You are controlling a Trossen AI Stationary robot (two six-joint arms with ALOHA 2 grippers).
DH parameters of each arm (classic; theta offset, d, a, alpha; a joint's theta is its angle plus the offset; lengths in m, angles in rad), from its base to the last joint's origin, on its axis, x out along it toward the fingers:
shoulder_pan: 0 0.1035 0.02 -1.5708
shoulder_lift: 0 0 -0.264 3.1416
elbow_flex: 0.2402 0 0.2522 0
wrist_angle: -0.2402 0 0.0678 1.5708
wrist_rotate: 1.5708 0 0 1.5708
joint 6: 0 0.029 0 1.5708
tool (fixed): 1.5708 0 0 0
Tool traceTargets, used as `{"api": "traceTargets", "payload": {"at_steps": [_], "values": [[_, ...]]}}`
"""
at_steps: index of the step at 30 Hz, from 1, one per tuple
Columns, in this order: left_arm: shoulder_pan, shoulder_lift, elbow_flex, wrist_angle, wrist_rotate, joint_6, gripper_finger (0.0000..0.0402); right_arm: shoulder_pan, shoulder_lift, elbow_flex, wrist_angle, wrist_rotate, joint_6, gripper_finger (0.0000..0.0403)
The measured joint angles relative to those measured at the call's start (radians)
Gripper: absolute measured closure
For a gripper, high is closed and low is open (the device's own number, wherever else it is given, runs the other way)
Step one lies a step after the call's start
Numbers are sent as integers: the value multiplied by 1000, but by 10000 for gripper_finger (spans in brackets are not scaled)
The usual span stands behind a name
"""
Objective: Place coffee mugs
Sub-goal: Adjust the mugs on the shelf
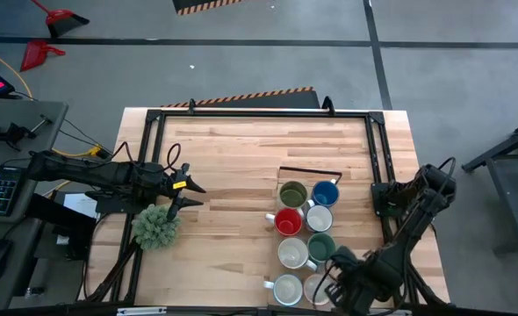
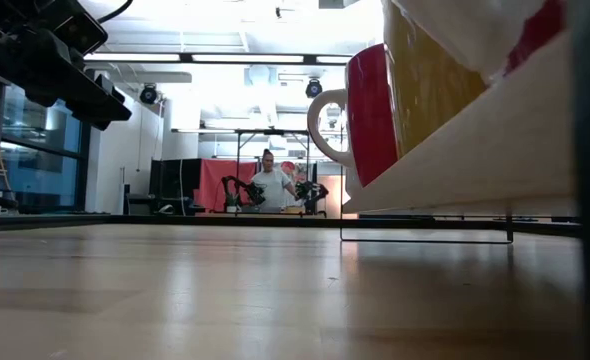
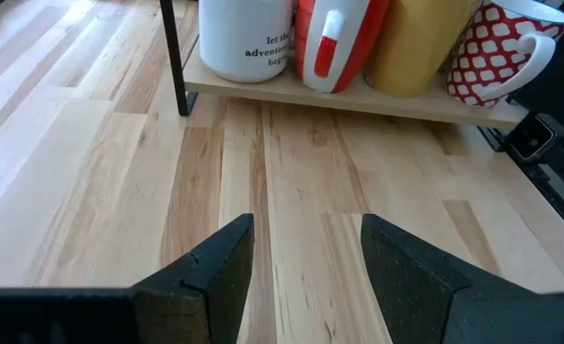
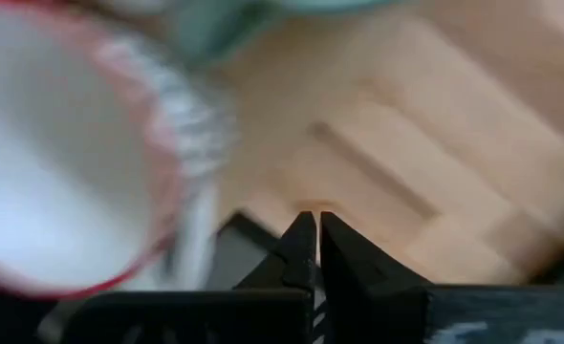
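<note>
Mugs (image 1: 303, 233) stood upright, mouths up, in a two-wide block whose long axis ran near to far on the table's (image 1: 241, 149) right side; left end effector (image 3: 306, 263) part open and empty, right end effector (image 4: 311, 239) closed, empty.

in the high view we lose part of the last white mug (image 1: 316, 288) under the right arm. the low view cuts the yellow mug (image 2: 367, 112) at the top edge. from the right wrist a red-rimmed mug (image 4: 62, 172) is blurred and cropped.

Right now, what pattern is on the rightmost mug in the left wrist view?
Red with white spots, clearest in the left wrist view.
</note>
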Motion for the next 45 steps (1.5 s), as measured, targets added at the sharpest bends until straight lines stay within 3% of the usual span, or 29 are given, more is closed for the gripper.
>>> {"api": "traceTargets", "payload": {"at_steps": [6,12,20,31,45], "values": [[0,0,0,0,0,0,218,3,0,0,-219,52,181,403],[0,0,0,0,0,0,218,-21,-1,0,-257,105,169,403],[0,0,0,0,0,0,218,-60,-1,0,-416,165,292,403],[0,0,0,0,0,0,218,-158,-2,0,-433,344,261,403],[0,0,0,0,0,-9,218,-207,-2,0,-338,303,94,403]]}}
